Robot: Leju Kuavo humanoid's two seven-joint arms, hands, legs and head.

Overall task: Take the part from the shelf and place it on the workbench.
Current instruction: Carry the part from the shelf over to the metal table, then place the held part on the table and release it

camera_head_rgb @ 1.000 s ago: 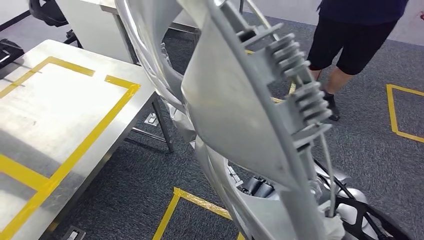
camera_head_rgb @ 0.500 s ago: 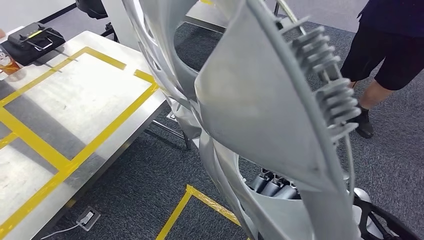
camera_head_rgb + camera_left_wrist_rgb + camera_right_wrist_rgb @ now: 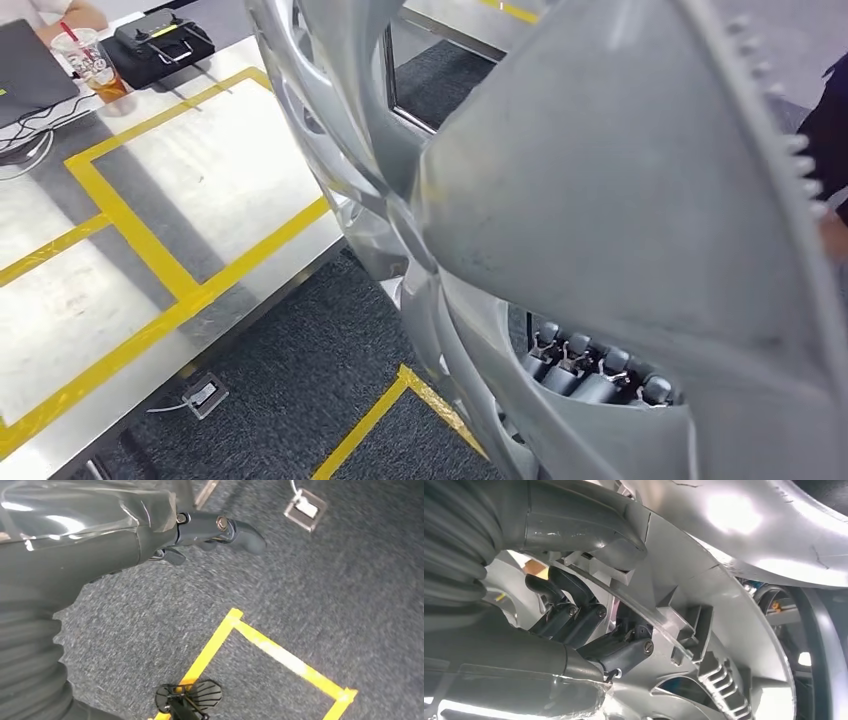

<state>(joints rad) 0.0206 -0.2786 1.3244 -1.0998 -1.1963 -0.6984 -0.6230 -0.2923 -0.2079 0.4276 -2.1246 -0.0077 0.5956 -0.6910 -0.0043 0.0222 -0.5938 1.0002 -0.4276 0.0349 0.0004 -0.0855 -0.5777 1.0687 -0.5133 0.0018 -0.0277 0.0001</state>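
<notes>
The part (image 3: 620, 200) is a large silver wheel-cover-like disc with ribs and cut-outs, held upright close in front of the head camera and hiding most of the right side. My right hand (image 3: 589, 625) grips it, thumb on one face and dark fingers on the ribbed inner rim; those fingers (image 3: 590, 362) show through a lower opening. The steel workbench (image 3: 200, 190), marked with yellow tape, lies to the left of the part and lower. My left hand (image 3: 215, 530) hangs over the grey carpet with fingers stretched out, holding nothing.
At the bench's far end stand a drink cup with a straw (image 3: 88, 62), a black device (image 3: 165, 35) and a laptop (image 3: 30, 75). A person (image 3: 832, 130) is at the right edge. A floor socket (image 3: 203, 395) and yellow floor tape (image 3: 395, 410) lie below.
The whole view has swung, so the camera has moved: the workbench now shows its far end with cup and laptop. The part looms larger, and the person has slid to the right edge.
</notes>
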